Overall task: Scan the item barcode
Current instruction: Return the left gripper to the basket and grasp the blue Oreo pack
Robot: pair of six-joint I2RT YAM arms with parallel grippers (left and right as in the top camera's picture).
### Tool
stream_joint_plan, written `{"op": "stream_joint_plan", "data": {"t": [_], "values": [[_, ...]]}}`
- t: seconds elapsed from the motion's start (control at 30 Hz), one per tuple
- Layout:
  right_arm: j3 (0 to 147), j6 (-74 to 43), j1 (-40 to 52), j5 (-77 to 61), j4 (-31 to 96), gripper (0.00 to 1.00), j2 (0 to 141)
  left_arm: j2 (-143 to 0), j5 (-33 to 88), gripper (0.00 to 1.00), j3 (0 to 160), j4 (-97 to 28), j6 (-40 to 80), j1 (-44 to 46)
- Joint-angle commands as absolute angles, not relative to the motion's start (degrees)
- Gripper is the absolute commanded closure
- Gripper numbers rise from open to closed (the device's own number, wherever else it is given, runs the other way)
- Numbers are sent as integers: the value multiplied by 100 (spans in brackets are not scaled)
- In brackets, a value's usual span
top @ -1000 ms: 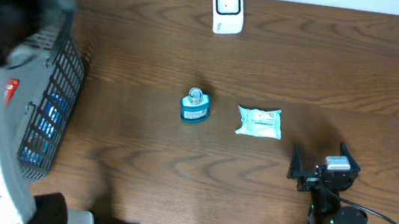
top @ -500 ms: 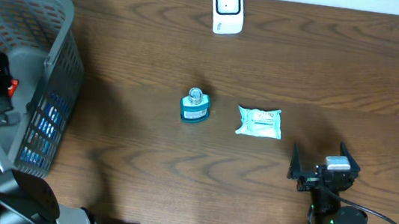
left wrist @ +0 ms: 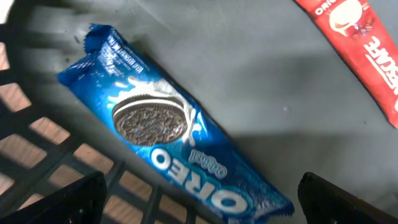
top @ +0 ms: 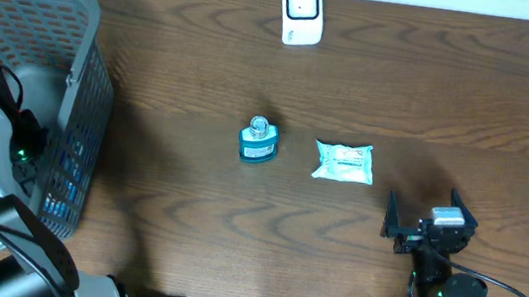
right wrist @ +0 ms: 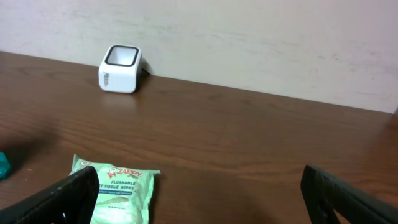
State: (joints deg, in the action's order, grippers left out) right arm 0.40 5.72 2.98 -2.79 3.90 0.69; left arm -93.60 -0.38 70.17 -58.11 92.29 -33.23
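My left gripper (left wrist: pixel 199 205) hangs open inside the grey basket (top: pixel 82 68), just above a blue Oreo cookie pack (left wrist: pixel 161 130) that lies flat on the basket floor. One black fingertip (left wrist: pixel 74 199) is over the mesh wall, the other over the floor. A red snack pack (left wrist: pixel 357 43) lies further off in the basket. In the overhead view the left gripper (top: pixel 30 147) is down in the basket at the far left. The white barcode scanner (top: pixel 301 13) stands at the table's back edge. My right gripper (top: pixel 426 219) rests open at the front right, empty.
A teal bottle (top: pixel 258 141) stands mid-table, with a pale green wipes pack (top: pixel 344 163) to its right, just ahead of the right gripper's left finger (right wrist: pixel 68 199). The scanner (right wrist: pixel 120 69) sits by the wall. The basket's mesh wall closes in on the left gripper.
The left arm has swung down into the basket, which is now uncovered in the overhead view. The right arm, bottle, wipes and scanner have not moved.
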Motion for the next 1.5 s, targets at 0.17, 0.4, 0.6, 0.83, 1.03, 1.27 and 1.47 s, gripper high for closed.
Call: {"op": "stream_joint_plan", "data": {"t": [0.17,0.4,0.6,0.83,1.03,1.27,1.47], "values": [[32,650,342,-246,414,1,43,-9432,-49,2,6082,-4908,9371,-3304],[32,650,342,-246,412,1,43,-9432,-47,2,5155,-3931,9371,-3304],[32,650,342,-246,412,1,43,-9432,-62,91,4777,-3809,9089,-3304],[32,650,342,-246,412,1,43,-9378,-215,93,4834,-3736,8278,-3345],[32,650,342,-244,412,1,43,-8774,-196,93,5636,-3732,6755,-3551],[32,650,342,-246,412,1,43,-7620,-191,93,6672,-4125,6084,-3605],[32,650,342,-246,412,1,43,-6670,82,93,6987,-4143,5957,-3605]]}}
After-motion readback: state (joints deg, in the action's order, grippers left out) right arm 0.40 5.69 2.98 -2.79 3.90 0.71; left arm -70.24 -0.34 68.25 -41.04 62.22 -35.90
